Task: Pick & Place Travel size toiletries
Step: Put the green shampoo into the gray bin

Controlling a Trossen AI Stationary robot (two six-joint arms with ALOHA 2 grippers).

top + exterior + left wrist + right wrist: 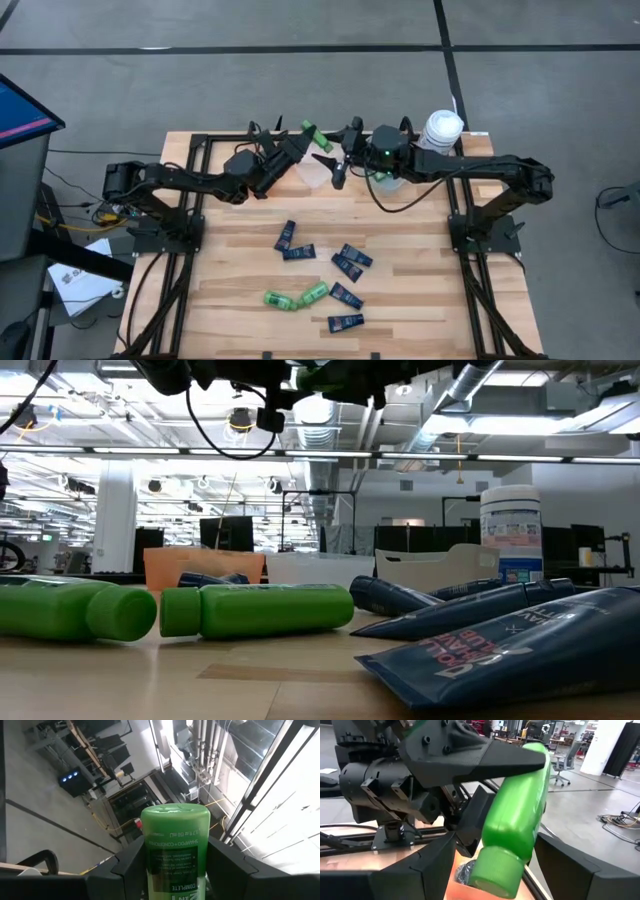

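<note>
Green bottle (pixel 174 851) sits clamped between left gripper's (pixel 175 870) fingers.

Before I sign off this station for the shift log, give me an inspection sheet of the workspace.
Surface: wooden table, bare toward the near edge.
Job's things: two green bottles and six navy tubes loose mid-table; one green bottle is held aloft.
Clutter: large white jar at the far right; orange bin and clear bins at the back.
Grippers: left gripper shut on the raised green bottle over the far edge; right gripper open, facing that bottle, its fingers either side, not closed.
Cables: black cable looping under the right arm; loose cables on the floor at left.
Surroundings: grey floor with dark lines; papers at left.
</note>
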